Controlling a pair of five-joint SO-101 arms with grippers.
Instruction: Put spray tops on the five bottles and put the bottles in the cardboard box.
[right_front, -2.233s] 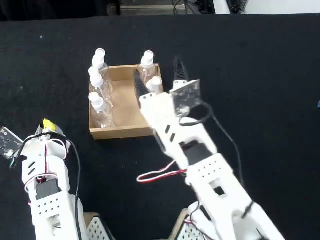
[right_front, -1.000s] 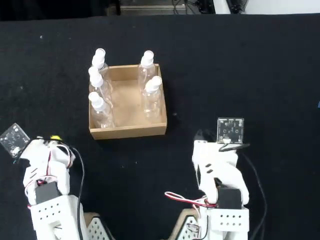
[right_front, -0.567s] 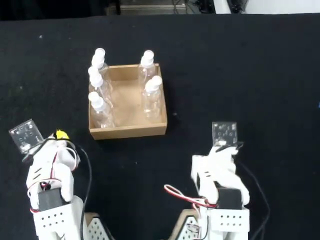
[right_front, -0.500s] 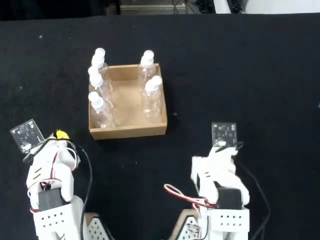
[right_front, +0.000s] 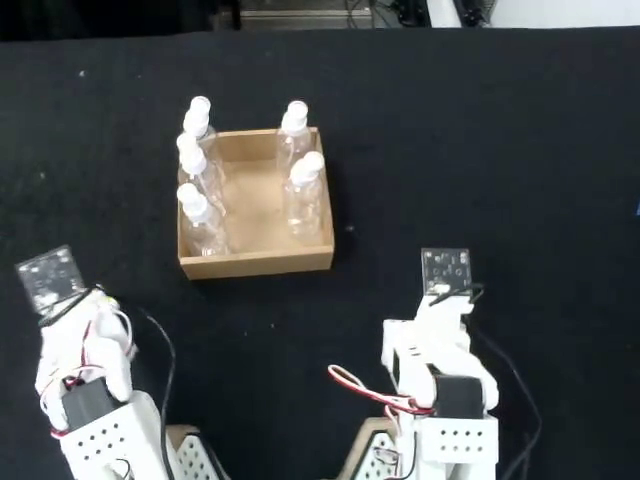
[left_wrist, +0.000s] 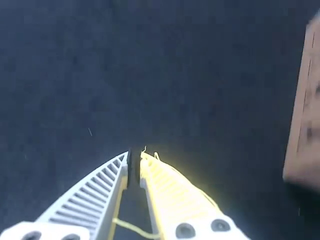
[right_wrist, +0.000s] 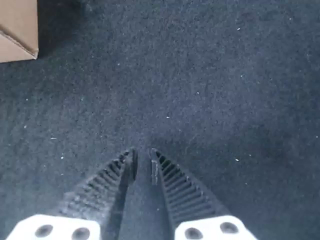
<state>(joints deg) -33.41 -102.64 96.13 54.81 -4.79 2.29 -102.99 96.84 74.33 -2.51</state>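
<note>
Black cloth counter (right_front: 520, 150), wide, taking up nearly the whole high view.

Near edge: my left arm (right_front: 85, 385) is folded at the near-left corner. My right arm (right_front: 440, 350) is folded at the near edge, right of the middle. Left jaws: clenched tip to tip, nothing between them, cloth beneath. Right jaws: drawn together with only a sliver between the tips, holding nothing, also over cloth. Both are well apart from the work.

Farther out, left of centre: cardboard box (right_front: 255, 262), open-topped, sitting roughly square to the counter edges. Five bottles (right_front: 205, 228) stand upright inside, three along the box's left wall and two along its right wall. Each carries a white spray top (right_front: 311, 165).

Judgement: capping and boxing both look finished, with all five bottles topped and inside the walls. The step in hand reads as parking the arms. The next move calls for no grasp. At most it needs a count of tops and a check that each is seated straight, which I cannot confirm from this height.
</note>
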